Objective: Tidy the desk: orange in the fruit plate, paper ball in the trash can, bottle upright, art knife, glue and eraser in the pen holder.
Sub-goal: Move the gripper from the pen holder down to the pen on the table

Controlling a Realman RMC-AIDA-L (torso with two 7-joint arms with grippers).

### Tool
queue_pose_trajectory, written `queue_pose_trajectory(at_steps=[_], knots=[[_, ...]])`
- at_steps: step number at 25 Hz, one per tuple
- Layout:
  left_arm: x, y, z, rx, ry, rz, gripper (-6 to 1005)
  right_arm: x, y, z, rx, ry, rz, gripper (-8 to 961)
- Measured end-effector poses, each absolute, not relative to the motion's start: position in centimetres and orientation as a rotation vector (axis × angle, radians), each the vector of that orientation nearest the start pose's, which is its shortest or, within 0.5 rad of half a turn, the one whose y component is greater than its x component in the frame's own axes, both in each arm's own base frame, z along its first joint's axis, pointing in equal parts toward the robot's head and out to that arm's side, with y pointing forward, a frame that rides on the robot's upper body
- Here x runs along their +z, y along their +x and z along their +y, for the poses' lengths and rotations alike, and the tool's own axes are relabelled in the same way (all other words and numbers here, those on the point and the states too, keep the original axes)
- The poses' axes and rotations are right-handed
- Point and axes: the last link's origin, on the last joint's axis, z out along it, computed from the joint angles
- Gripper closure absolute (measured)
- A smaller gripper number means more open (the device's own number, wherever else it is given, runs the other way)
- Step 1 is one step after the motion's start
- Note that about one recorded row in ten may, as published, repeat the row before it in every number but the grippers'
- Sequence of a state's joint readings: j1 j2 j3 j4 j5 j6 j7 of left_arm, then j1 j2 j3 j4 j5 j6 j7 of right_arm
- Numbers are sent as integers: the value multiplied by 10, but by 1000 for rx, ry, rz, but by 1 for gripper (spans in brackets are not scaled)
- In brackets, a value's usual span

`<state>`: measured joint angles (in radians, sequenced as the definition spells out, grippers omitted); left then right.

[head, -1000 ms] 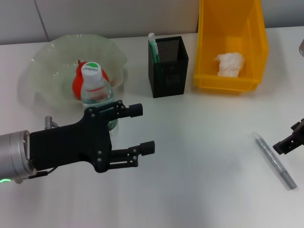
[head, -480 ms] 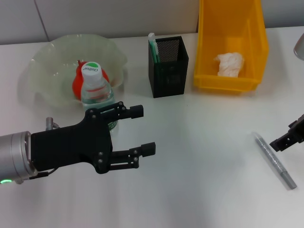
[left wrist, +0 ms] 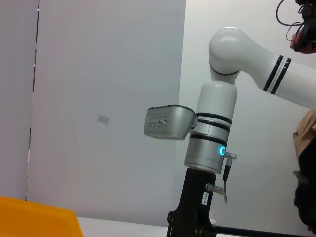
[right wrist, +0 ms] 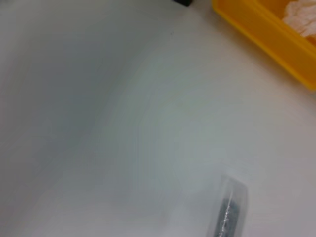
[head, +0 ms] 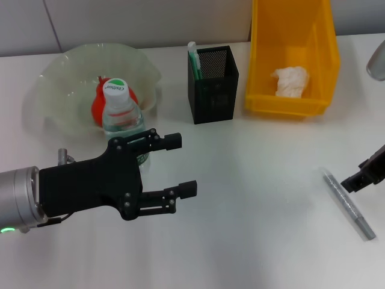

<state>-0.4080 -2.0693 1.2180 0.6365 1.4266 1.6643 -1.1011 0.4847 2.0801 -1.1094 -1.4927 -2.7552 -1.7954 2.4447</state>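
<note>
The orange (head: pixel 97 103) lies in the pale green fruit plate (head: pixel 60 78) at the back left. Just in front of it the bottle (head: pixel 122 120) stands upright, its base hidden by my left gripper (head: pixel 182 164), which hangs open and empty over the table. The paper ball (head: pixel 290 80) (right wrist: pixel 302 12) rests in the yellow trash can (head: pixel 319 42) (right wrist: pixel 261 30). A slim grey art knife (head: pixel 349 203) (right wrist: pixel 228 213) lies flat at the right. Beside it, my right gripper (head: pixel 366 173) shows only partly at the edge. The eraser is out of view.
The black mesh pen holder (head: pixel 214 90) stands between plate and trash can. A white-and-green stick (head: pixel 192 53) pokes out of it; whether it is the glue I cannot tell. A grey rounded object (head: pixel 377 60) shows at the far right edge.
My right gripper has turned slightly and edged towards the art knife. The grey object at the far right edge has come further into view. The left arm has not moved.
</note>
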Motion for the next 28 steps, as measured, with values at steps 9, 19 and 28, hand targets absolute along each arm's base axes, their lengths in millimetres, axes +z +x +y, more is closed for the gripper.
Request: queue_pose_trajectory(at_steps=[9,19,28], knots=[[-28,-217,283,-1133,-2814,-168,189,57,243,324,-616,-2449,1130,389],[-28,-217,283,-1132,-2813,-169,189,49,251,327,-623,-2439,1154,391],[-28,-218,282,-1131,-2812,-172,189,42,257,327,-654,-2442,1177,393]])
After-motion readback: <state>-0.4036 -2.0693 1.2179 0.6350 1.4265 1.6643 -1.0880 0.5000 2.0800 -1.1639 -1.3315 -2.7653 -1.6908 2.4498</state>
